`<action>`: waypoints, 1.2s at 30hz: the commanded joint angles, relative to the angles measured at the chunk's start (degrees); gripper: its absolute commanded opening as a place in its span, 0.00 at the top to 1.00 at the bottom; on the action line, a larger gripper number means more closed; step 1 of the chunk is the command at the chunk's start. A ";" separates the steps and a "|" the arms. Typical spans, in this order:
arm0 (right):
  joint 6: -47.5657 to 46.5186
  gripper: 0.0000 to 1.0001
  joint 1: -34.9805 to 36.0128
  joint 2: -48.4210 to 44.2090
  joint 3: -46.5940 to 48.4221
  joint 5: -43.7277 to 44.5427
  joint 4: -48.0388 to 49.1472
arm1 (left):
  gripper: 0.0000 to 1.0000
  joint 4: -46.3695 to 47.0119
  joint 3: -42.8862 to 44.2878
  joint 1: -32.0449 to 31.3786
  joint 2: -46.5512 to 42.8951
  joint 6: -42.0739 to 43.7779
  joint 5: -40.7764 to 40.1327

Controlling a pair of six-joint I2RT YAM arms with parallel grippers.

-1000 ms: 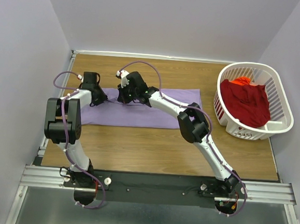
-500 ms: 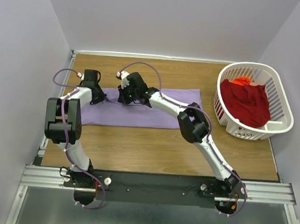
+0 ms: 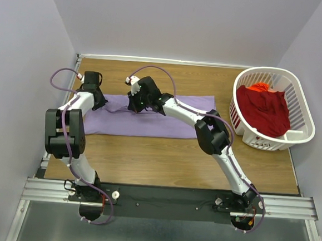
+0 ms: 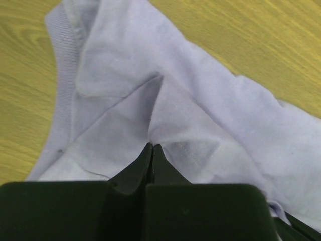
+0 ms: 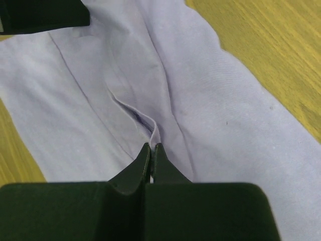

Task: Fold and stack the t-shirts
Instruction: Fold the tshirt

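On table [image 3: 174, 160], far left: lavender t-shirt [image 3: 149, 122], flat, long axis left to right. Left gripper [image 4: 152, 148] clamped on a raised pleat at its left end. Right gripper [image 5: 151, 148] pinched on a ridge nearer mid-length. Both in from far edge, cloth spreading nearward; probably a fold toward near side. Red t-shirt [image 3: 262, 109] heaped in basket [image 3: 303, 118], far right, well apart. Sleeves, cloth under arms: hidden.

Wood-grain worktop [image 3: 163, 160] — brown and matte, closed in by pale lilac-grey walls [image 3: 180, 21] at the back and on both sides. White slatted plastic laundry basket [image 3: 309, 112] upright at the far right corner, close beside the right wall. Aluminium rail [image 3: 166, 199] along the near edge, carrying a black plate — grey metal surface [image 3: 157, 237] below.
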 commanded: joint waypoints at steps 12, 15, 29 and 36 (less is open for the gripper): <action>-2.21 0.95 -0.11 -2.71 -3.43 -8.15 0.77 | 1.00 -5.44 3.01 2.74 -0.72 4.01 0.17; -2.04 0.95 -0.02 -2.45 -3.52 -9.04 0.68 | 1.00 -6.41 3.88 2.74 0.42 4.71 0.43; -1.51 0.87 -0.02 -0.07 -3.17 -11.15 0.68 | 1.00 -6.15 6.70 2.56 6.66 5.15 0.61; -1.51 0.80 -0.02 -0.43 -3.78 -11.50 0.60 | 0.89 -5.62 6.17 2.39 7.19 5.06 -0.53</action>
